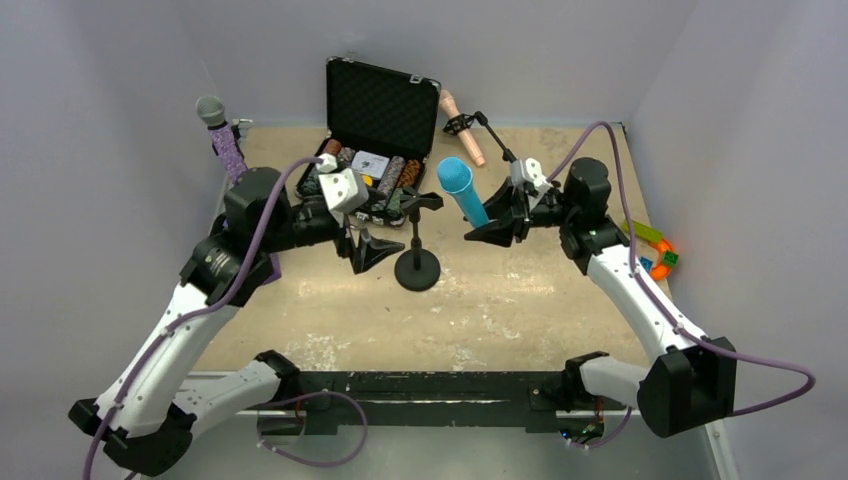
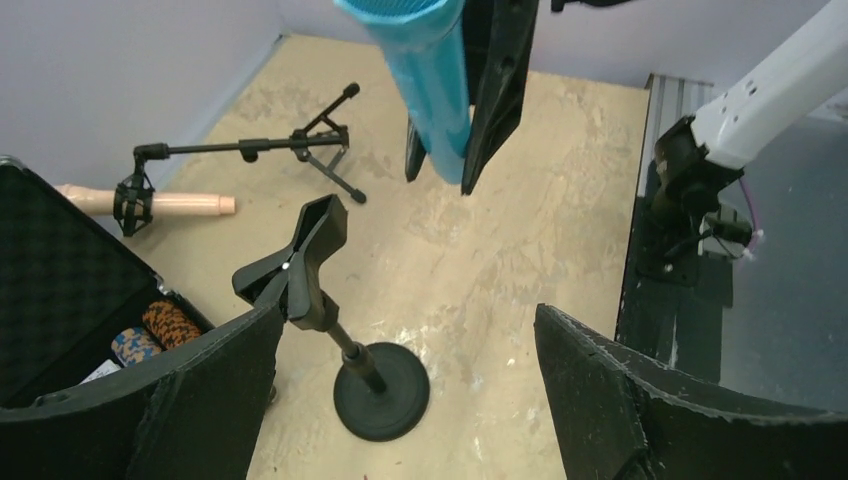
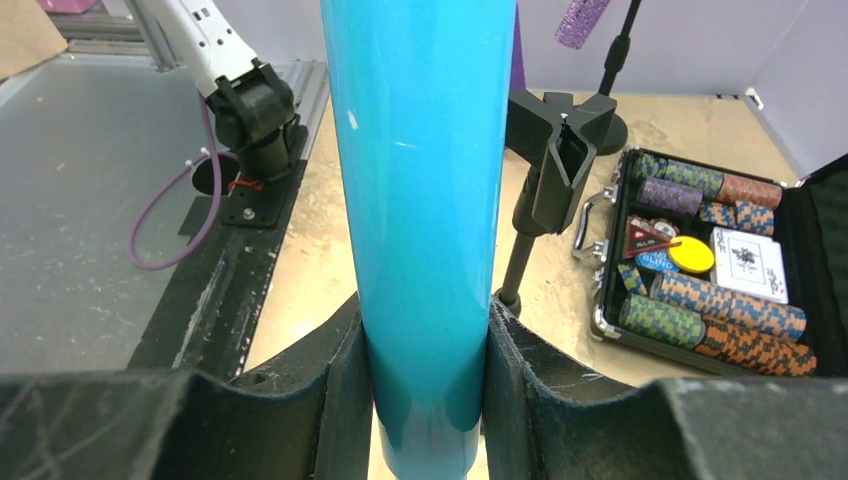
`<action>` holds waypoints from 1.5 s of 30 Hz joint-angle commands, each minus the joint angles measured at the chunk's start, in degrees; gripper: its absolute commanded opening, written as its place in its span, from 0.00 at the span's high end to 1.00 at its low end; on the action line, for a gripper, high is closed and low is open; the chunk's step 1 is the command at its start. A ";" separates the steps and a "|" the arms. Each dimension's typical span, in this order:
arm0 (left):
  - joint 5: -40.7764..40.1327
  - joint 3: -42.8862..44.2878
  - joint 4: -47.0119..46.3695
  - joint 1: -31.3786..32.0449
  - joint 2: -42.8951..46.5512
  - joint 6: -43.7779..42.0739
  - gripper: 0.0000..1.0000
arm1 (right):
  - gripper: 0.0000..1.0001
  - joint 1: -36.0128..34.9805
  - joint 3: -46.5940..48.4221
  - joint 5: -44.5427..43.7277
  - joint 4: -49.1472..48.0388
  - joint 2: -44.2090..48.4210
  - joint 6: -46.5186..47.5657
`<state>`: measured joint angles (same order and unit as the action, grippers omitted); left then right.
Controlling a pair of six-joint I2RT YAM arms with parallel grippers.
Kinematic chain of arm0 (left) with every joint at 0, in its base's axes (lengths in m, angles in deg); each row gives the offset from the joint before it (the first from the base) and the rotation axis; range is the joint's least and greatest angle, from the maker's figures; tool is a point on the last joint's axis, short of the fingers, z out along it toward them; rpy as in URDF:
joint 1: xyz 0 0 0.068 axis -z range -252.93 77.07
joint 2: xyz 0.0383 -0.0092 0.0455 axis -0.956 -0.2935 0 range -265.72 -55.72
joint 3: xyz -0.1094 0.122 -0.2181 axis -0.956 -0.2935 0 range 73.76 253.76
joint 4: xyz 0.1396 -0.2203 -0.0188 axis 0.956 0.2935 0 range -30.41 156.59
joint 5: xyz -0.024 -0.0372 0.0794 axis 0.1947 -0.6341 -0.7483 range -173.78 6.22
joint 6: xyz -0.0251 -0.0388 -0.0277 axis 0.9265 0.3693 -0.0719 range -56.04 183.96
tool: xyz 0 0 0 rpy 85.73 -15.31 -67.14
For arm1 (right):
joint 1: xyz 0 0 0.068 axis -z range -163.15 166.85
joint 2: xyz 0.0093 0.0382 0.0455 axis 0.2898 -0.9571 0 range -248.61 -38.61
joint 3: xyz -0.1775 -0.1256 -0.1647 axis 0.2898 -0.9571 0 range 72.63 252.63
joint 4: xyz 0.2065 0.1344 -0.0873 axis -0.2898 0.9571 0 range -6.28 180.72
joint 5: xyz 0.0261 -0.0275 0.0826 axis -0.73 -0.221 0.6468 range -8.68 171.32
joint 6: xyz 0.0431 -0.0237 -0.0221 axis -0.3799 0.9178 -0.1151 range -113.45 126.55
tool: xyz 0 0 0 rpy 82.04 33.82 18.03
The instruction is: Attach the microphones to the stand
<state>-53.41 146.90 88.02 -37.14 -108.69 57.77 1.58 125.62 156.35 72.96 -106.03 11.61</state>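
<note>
Right gripper (image 1: 487,232) pinches the blue microphone (image 1: 461,190) near its lower end, with both fingers (image 3: 345,360) pressed against the smooth shaft. The microphone tilts head-up and hangs above the table (image 1: 520,300). It is just to the right of the clip on the small round-based stand (image 1: 417,268) and does not touch it. The right arm rises from its base at the near edge, bends at a low elbow on the right, and slants up and inward, its wrist pointing left toward the stand.

The left gripper (image 1: 365,250) is spread wide and holds nothing, hovering just left of the same stand. The left arm bends low at the near left corner, climbs toward the back, and turns at the wrist to face right.

The purple microphone (image 1: 222,130) stands head-up at the far left corner, its lower part hidden behind the left arm. The pink microphone (image 2: 160,203) lies at the back of the table, caught in the clip of a boom stand (image 2: 250,148). An open case of poker chips (image 1: 380,100) sits at the back, between the two.
</note>
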 commanded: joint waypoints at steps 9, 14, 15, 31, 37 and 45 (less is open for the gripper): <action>31.09 -4.56 -15.51 -13.37 -11.20 -12.35 0.00 | 1.00 1.40 -0.93 7.86 -1.24 -1.61 11.22; 34.02 -1.50 -17.75 -16.00 -17.94 -12.73 0.00 | 1.00 1.38 -0.13 8.88 -1.80 -3.31 10.30; 34.24 -0.72 -17.75 -16.35 -19.05 -12.90 0.00 | 1.00 1.38 -0.02 8.90 -2.09 -3.66 9.96; 36.80 4.09 -7.56 -17.33 -28.72 -18.52 0.09 | 1.00 -0.14 8.40 6.21 -2.18 -13.21 6.40; 34.20 3.65 -6.29 -17.26 -29.09 -18.94 0.21 | 1.00 -1.23 8.37 5.57 -7.67 -15.69 2.30; 35.39 2.71 -8.59 -17.09 -28.21 -16.61 0.35 | 1.00 -2.06 8.52 5.14 -10.83 -18.21 -0.32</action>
<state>-19.88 149.28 81.90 -54.17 -138.44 40.94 0.20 131.92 161.77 66.23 -124.17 13.16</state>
